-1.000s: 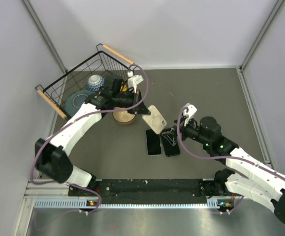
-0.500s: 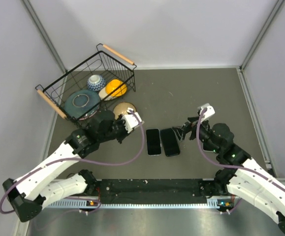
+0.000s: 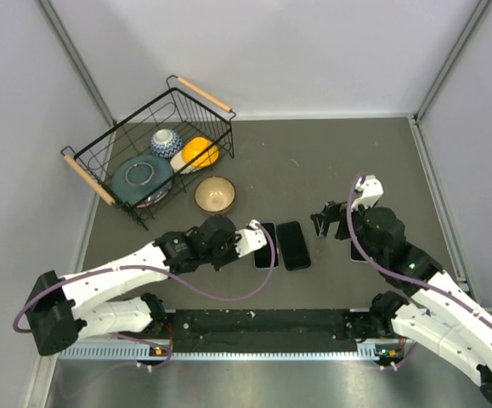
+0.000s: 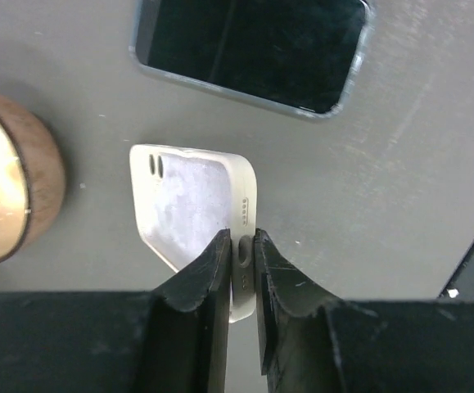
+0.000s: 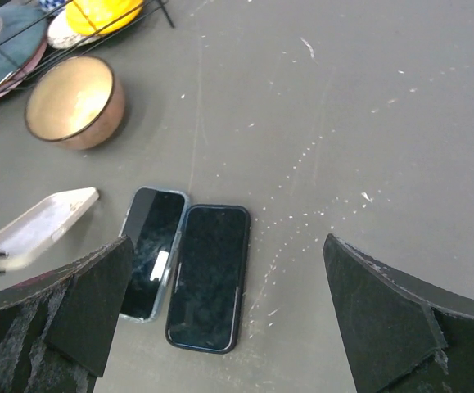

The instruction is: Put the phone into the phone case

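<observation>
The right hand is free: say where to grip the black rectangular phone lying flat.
Take the black rectangular phone by its long edges, coming straight down from above. It lies flat, and one long edge sits close against the blue-rimmed phone, probably leaving little finger room there.

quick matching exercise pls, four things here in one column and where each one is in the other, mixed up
1 phone case
2 wooden bowl
3 yellow item
4 two phones

a in the wire basket
b on the table beside the basket
c edge pinched in the left tool
d flat on the table, side by side

Pairs: 1-c, 2-b, 3-a, 4-d
</observation>
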{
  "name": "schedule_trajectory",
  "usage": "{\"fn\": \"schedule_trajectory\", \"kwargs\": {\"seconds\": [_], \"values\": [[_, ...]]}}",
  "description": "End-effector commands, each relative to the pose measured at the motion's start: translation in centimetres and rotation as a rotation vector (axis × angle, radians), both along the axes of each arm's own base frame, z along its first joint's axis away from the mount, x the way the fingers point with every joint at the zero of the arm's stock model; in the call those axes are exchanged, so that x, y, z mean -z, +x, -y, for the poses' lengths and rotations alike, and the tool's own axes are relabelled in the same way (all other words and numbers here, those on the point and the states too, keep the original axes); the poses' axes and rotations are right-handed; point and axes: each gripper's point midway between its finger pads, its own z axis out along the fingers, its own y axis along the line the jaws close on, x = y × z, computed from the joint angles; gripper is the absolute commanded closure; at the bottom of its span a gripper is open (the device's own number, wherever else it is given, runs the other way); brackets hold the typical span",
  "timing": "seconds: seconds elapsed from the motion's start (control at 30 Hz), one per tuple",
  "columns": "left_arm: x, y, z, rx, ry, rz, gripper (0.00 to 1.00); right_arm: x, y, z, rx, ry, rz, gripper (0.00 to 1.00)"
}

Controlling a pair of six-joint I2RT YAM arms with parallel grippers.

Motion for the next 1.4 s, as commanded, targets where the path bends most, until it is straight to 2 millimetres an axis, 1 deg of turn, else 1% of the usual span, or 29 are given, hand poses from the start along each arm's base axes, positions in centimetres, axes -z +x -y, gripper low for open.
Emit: {"fn": "schedule_trajectory", "kwargs": {"seconds": [0.0, 0.1, 0.23, 0.27, 0.3, 0.33, 0.37, 0.4, 0.43, 0.47, 0.5, 0.53, 0.57, 0.6, 0.63, 0.67, 0.7, 0.73, 0.77, 0.8, 0.83, 0.87, 0.9, 0.97, 1.13, 1.17, 1.2, 1.27, 1.37], "values": [[1.3, -1.9, 0.9, 0.037, -0.025, -0.047, 0.75, -2.0, 0.3, 1.4, 0.113, 0.028, -0.028, 0.01], [0.4, -1.8, 1.2, 0.032, -0.053, -0.036, 0.57, -1.5, 0.1, 1.5, 0.123, 0.026, -0.056, 0.01], [-0.4, -1.5, 1.1, 0.0, -0.068, -0.03, 0.52, -1.0, -0.1, 1.8, 0.166, 0.065, -0.101, 0.01], [-0.7, -1.4, 1.2, -0.009, -0.077, -0.024, 0.5, -0.8, -0.3, 1.7, 0.188, 0.11, -0.13, 0.01], [-1.1, -1.3, 1.3, -0.017, -0.09, -0.015, 0.45, -0.3, -0.4, 1.8, 0.207, 0.124, -0.156, 0.01], [-2.0, -0.9, 1.5, -0.022, -0.118, 0.012, 0.34, 0.2, -0.3, 2.3, 0.257, 0.136, -0.176, 0.01], [-2.7, -0.2, 1.3, -0.051, -0.129, 0.05, 0.28, 0.8, -0.3, 2.5, 0.319, 0.192, -0.223, 0.01], [-3.3, 0.1, 1.2, -0.069, -0.146, 0.069, 0.25, 1.1, -0.3, 2.7, 0.355, 0.203, -0.249, 0.01], [-4.8, 0.4, 1.3, -0.08, -0.19, 0.104, 0.05, 2.2, -0.7, 3.6, 0.409, 0.178, -0.292, 0.01], [-6.0, 1.1, 1.2, -0.115, -0.223, 0.149, 0.01, 3.0, -0.6, 3.7, 0.461, 0.196, -0.342, 0.01], [-7.1, 1.4, 1.3, -0.155, -0.274, 0.159, 0.01, 3.0, -0.7, 3.9, 0.495, 0.198, -0.367, 0.01], [-8.9, 1.6, 1.1, -0.18, -0.333, 0.192, 0.01, 3.9, -1.0, 4.8, 0.543, 0.174, -0.415, 0.01], [-10.3, 2.0, 1.0, -0.212, -0.383, 0.223, 0.01, 4.5, -1.1, 5.2, 0.588, 0.179, -0.454, 0.01], [-11.7, 1.9, 0.6, -0.242, -0.446, 0.239, 0.01, 4.9, -0.9, 5.5, 0.624, 0.163, -0.489, 0.01], [-12.6, 2.1, 0.4, -0.275, -0.49, 0.25, 0.01, 5.8, -1.2, 6.6, 0.684, 0.141, -0.536, 0.01], [-13.8, 2.8, -0.3, -0.383, -0.57, 0.26, 0.01, 6.1, -1.2, 7.0, 0.723, 0.151, -0.562, 0.01], [-14.6, 2.9, -1.0, -0.44, -0.631, 0.265, 0.01, 7.1, -1.3, 7.3, 0.752, 0.141, -0.609, 0.01], [-15.1, 3.0, -1.3, -0.486, -0.674, 0.252, 0.01, 8.0, -1.6, 8.9, 0.829, 0.136, -0.653, 0.01], [-15.2, 2.7, -1.4, -0.515, -0.704, 0.218, 0.01, 8.8, -1.9, 9.5, 0.888, 0.16, -0.69, 0.01], [-15.8, 2.4, -1.4, -0.514, -0.727, 0.207, 0.01, 9.7, -2.2, 9.9, 0.926, 0.174, -0.749, 0.01], [-16.0, 2.3, -1.4, -0.518, -0.737, 0.195, 0.01, 10.4, -2.5, 11.2, 1.0, 0.201, -0.786, 0.02], [-15.9, 2.1, -1.5, -0.535, -0.742, 0.171, 0.01, 11.4, -3.0, 11.8, 1.056, 0.221, -0.83, 0.02], [-15.9, 2.0, -1.2, -0.533, -0.74, 0.154, 0.01, 12.0, -3.3, 12.1, 1.087, 0.242, -0.862, 0.04], [-15.6, 2.0, -1.0, -0.546, -0.72, 0.125, 0.01, 13.0, -3.6, 13.5, 1.198, 0.304, -0.877, 0.04], [-13.2, 2.4, -2.4, -0.665, -0.635, 0.106, 0.01, 13.8, -4.0, 15.3, 1.362, 0.407, -0.868, 0.04], [-12.9, 2.5, -2.6, -0.681, -0.626, 0.106, 0.01, 14.1, -4.1, 15.8, 1.403, 0.433, -0.883, 0.05], [-12.7, 2.5, -2.8, -0.694, -0.617, 0.102, 0.01, 14.3, -4.2, 15.7, 1.412, 0.459, -0.916, 0.05], [-12.5, 2.4, -2.8, -0.705, -0.623, 0.091, 0.01, 14.9, -4.4, 16.4, 1.474, 0.473, -0.941, 0.05], [-12.1, 2.0, -2.7, -0.699, -0.634, 0.064, 0.01, 15.5, -4.0, 17.1, 1.521, 0.493, -0.967, 0.04]]}}
